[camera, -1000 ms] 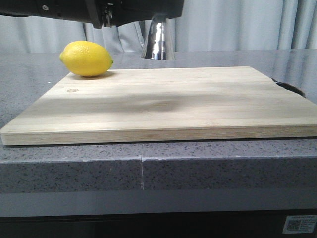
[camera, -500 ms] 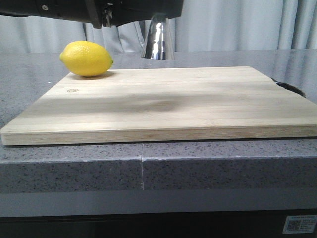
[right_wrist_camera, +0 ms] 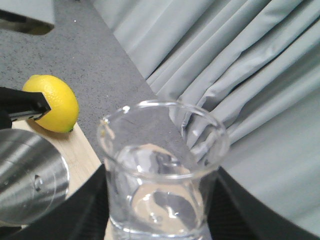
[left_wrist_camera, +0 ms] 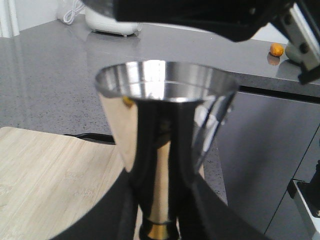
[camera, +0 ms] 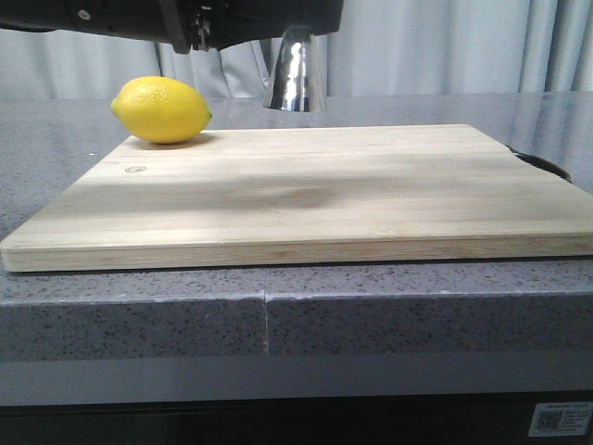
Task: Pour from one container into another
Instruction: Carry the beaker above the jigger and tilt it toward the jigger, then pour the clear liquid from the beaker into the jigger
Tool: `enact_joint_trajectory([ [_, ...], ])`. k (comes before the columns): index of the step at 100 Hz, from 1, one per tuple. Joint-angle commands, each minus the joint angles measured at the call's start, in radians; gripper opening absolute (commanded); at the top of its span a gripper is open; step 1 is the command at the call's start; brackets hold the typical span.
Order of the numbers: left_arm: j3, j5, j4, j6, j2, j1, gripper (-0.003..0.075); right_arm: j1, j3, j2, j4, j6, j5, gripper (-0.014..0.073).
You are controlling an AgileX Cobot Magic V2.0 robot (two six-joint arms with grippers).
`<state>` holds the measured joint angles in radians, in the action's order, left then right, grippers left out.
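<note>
The steel jigger (left_wrist_camera: 162,125) hangs upright above the back of the wooden board (camera: 306,190), and my left gripper (left_wrist_camera: 160,205) is shut on its narrow waist just above the gold band. Only its lower cone (camera: 296,79) shows in the front view, clear of the board. My right gripper (right_wrist_camera: 160,200) is shut on the clear glass beaker (right_wrist_camera: 162,165), held tipped toward and close beside the jigger's rim (right_wrist_camera: 30,182). A little clear liquid seems to lie in the beaker's bottom. The beaker is out of the front view.
A yellow lemon (camera: 161,109) rests on the board's back left corner. A dark object (camera: 542,165) lies on the grey counter off the board's right edge. Grey curtains (camera: 445,46) hang behind. Black arm parts (camera: 185,19) span the upper left of the front view.
</note>
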<state>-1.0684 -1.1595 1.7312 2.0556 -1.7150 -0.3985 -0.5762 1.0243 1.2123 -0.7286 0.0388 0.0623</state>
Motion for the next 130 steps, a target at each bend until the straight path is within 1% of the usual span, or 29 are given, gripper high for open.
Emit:
enact_joint_trajectory([
  [1,-0.030,-0.111,0.070,-0.001,0.051,-0.011,-0.0019,0.000,0.037,-0.012,-0.020,0.005,-0.068,0.0247],
  [130,-0.030,-0.111,0.070,-0.001,0.051,-0.011,-0.0019,0.000,0.037,-0.008,-0.225,0.005,-0.097,0.0247],
])
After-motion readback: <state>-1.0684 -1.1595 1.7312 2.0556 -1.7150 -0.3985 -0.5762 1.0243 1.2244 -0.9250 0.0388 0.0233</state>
